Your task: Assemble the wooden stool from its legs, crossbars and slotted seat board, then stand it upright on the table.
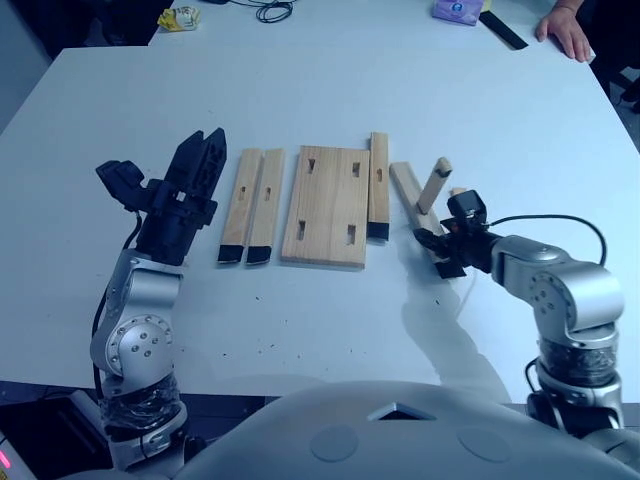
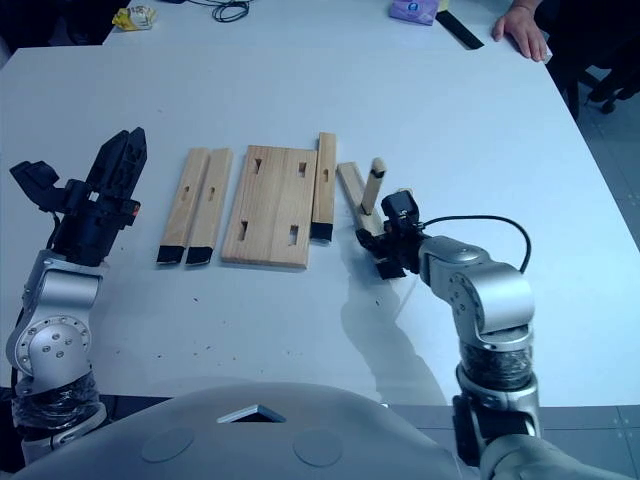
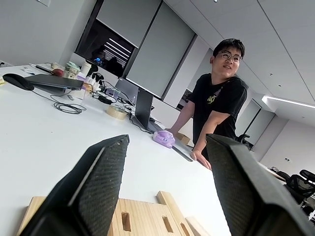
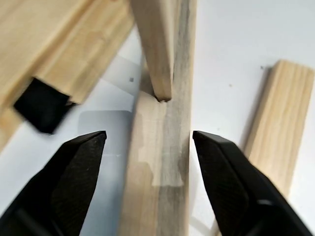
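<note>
Wooden bar (image 4: 157, 196) straddled by spread right gripper (image 4: 147, 140), stick (image 1: 433, 185) standing in it

Head stereo pair down over one shared table (image 1: 330, 100); right wrist camera low, close.

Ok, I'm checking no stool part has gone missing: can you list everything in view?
seat board: one, pale wood, four slots, flat mid-table.
left legs: two, pale wood, black tips, side by side left of the board.
right legs: two, same colours, one against the board's right edge, one further right.
crossbars: two, plain wood; one standing in the further right leg, one beside it.
purple packet: one, far table edge.
black strip: one, beside the packet.
yellow item: one, far left corner.
cables: dark, far edge.
table: one, white.
person's hand: one, on the far right edge.
left gripper: black, fingers open, left of the legs.
right gripper: black, fingers open astride the further right leg.
</note>
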Robot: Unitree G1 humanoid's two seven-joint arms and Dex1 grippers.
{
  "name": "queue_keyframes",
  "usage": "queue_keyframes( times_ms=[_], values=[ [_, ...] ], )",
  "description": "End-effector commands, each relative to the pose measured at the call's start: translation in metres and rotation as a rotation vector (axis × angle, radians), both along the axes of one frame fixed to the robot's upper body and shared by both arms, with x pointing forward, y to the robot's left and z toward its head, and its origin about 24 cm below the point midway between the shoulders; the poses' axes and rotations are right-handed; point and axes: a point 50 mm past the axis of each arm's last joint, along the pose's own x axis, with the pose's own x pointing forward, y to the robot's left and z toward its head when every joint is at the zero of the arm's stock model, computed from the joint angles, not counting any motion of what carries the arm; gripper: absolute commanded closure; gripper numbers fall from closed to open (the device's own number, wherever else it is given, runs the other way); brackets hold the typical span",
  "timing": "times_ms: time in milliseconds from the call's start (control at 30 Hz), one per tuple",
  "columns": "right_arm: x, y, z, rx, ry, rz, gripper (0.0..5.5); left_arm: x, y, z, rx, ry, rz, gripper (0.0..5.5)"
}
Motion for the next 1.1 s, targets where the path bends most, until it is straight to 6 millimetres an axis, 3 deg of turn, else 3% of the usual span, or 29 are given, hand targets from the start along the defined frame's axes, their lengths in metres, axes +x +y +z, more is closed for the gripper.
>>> queue_keyframes(
  times_ms=[33, 300, 467, 700, 767, 967, 1100],
  values=[
    [0.002, 0.006, -0.009, -0.029, -0.022, -0.069, 2.25, 0.007, -0.004, 0.003, 0.016, 0.0, -0.039, 2.64],
    [0.007, 0.018, -0.022, -0.04, -0.047, -0.127, 2.25, 0.013, -0.006, 0.004, 0.023, 0.009, -0.071, 2.64],
    [0.006, 0.012, -0.037, -0.089, -0.03, -0.116, 2.25, 0.016, -0.008, 0.005, 0.02, 0.008, -0.077, 2.64],
    [-0.005, -0.004, -0.048, -0.128, -0.046, -0.086, 3.18, 0.014, -0.01, 0.004, 0.008, 0.019, -0.065, 2.64],
    [-0.003, -0.004, -0.045, -0.111, -0.075, -0.078, 3.43, 0.014, -0.011, 0.004, 0.005, 0.019, -0.061, 2.64],
    [0.01, 0.0, -0.034, -0.068, -0.162, -0.051, 3.45, 0.024, -0.008, 0.005, -0.008, 0.049, 0.045, 2.64],
    [0.034, -0.006, -0.004, -0.033, -0.311, -0.025, 3.45, 0.034, -0.01, 0.019, -0.023, 0.043, 0.087, 2.64]
  ],
)
